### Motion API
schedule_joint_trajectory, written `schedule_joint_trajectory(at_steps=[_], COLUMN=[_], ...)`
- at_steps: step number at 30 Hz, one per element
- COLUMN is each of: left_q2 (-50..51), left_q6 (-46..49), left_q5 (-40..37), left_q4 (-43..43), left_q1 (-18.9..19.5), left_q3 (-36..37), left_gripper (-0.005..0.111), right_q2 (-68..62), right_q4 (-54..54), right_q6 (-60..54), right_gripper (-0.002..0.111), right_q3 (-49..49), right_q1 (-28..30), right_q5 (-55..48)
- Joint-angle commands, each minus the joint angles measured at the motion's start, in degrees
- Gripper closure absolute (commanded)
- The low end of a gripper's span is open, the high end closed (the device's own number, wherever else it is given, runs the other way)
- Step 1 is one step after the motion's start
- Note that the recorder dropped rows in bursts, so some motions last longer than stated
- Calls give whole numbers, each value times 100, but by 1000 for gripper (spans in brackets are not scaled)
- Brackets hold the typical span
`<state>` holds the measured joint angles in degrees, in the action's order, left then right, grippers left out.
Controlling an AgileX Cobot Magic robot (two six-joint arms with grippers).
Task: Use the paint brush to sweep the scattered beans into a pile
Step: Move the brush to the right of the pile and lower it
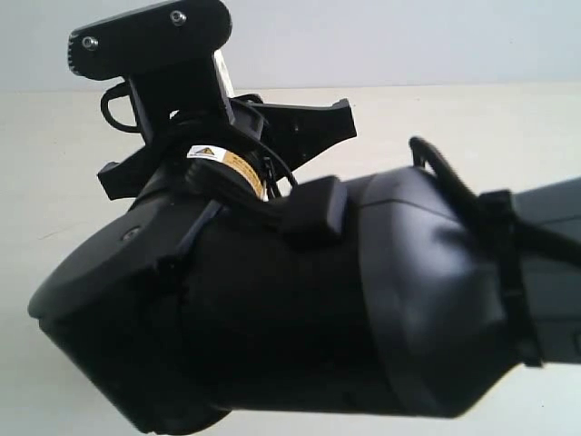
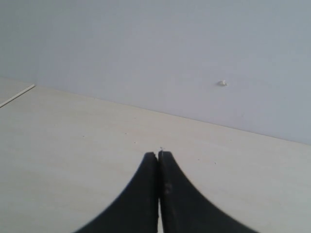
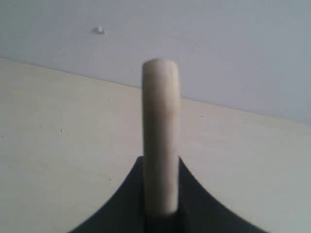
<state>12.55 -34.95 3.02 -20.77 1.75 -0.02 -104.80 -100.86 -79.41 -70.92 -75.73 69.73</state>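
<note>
Your exterior view is almost wholly blocked: a bulky black arm [image 1: 300, 318] reaches in from the right and fills the frame from edge to edge. A black camera bracket [image 1: 150, 36] sits above it, and a yellow warning label [image 1: 227, 163] shows on its cabling. Only strips of the pale worktop [image 1: 54, 182] show around it, so you cannot tell where the beans lie.

Your right pincer [image 3: 160, 161] is narrowed onto the paint brush [image 3: 159, 121]. Its fingers clamp the light wooden handle from both sides, and the rounded end sticks out past the tips, over bare worktop and toward the grey wall [image 3: 218, 43]. The bristles and ferrule are out of sight.

Your left pincer [image 2: 159, 156] is fully closed with nothing in it, its black fingers [image 2: 141, 194] pressed tip to tip above bare worktop. A small white speck [image 2: 222, 83] sits on the wall beyond it.
</note>
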Motion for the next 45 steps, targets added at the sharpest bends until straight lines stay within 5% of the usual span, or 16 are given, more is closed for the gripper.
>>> schedule_joint_trajectory(at_steps=[1, 13, 21, 33, 45], left_q2=[-26, -37, -37, -37, -37], left_q6=[29, 29, 29, 29, 29], left_q5=[21, 21, 21, 21, 21], left_q4=[43, 43, 43, 43, 43], left_q1=[24, 24, 24, 24, 24], left_q3=[2, 2, 2, 2, 2], left_gripper=[107, 107, 107, 107, 107], right_q2=[62, 340, 1734, 4411, 4328], right_q4=[150, 132, 566, 1934, 2728], right_q6=[26, -2061, -1748, -1002, -1625], right_gripper=[108, 108, 108, 108, 108], right_q3=[13, 156, 1625, 3573, 3649], right_q1=[-19, 199, 708, 3054, 5198], right_q5=[23, 23, -102, -4489, -7985])
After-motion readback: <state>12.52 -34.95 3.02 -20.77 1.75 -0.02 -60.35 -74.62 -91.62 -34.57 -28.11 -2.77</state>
